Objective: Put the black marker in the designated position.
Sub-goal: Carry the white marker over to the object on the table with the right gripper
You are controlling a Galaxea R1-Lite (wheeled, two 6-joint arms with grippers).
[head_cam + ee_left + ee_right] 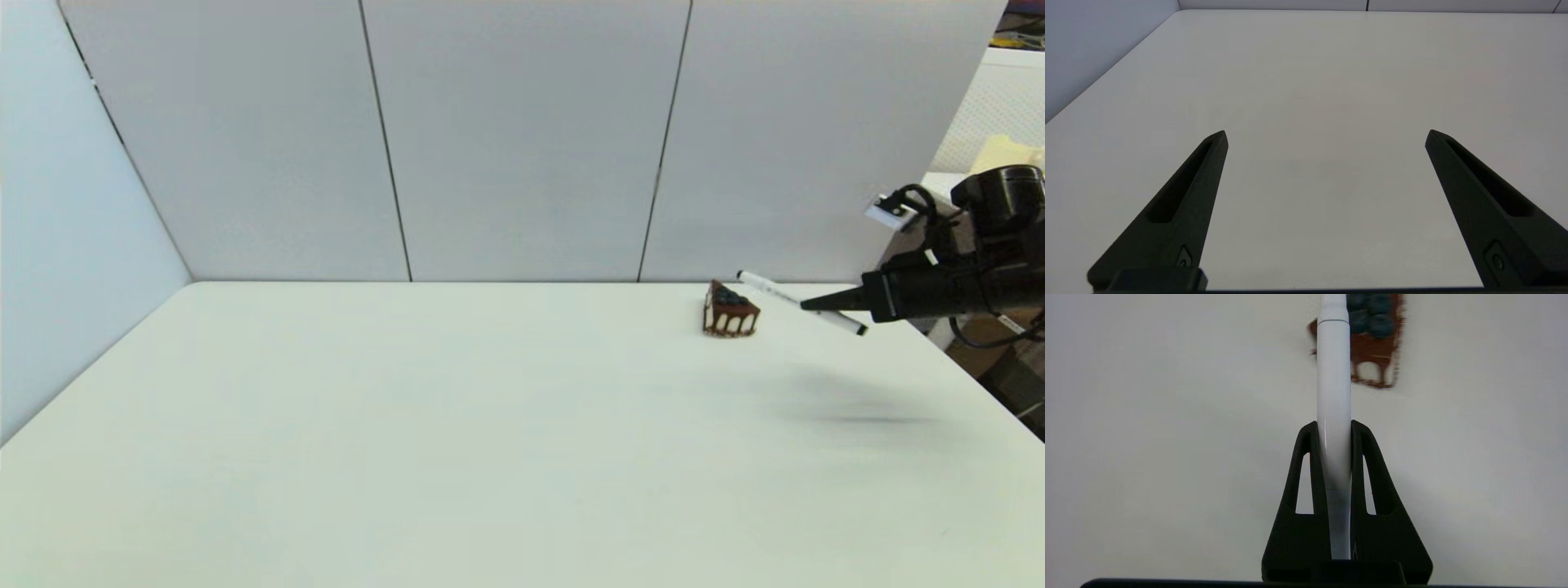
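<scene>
Right gripper (804,305) at far right, fingers pinching the black marker (771,290) mid-barrel, lifted off the surface (457,441), just right of the cake slice (729,311). Left gripper (1327,136) idle, fingers spread. Advice: carry level, clear the cake, lower fully before release.

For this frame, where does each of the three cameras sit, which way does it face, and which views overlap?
Head view: from the robot's head, looking forward and down at the white table; the right gripper holds the black marker beside the cake slice.
Left wrist view: behind the open left gripper, over bare tabletop.
Right wrist view: behind the right gripper, shut on the black marker.
Shared: head and right wrist views both show marker and cake slice.
</scene>
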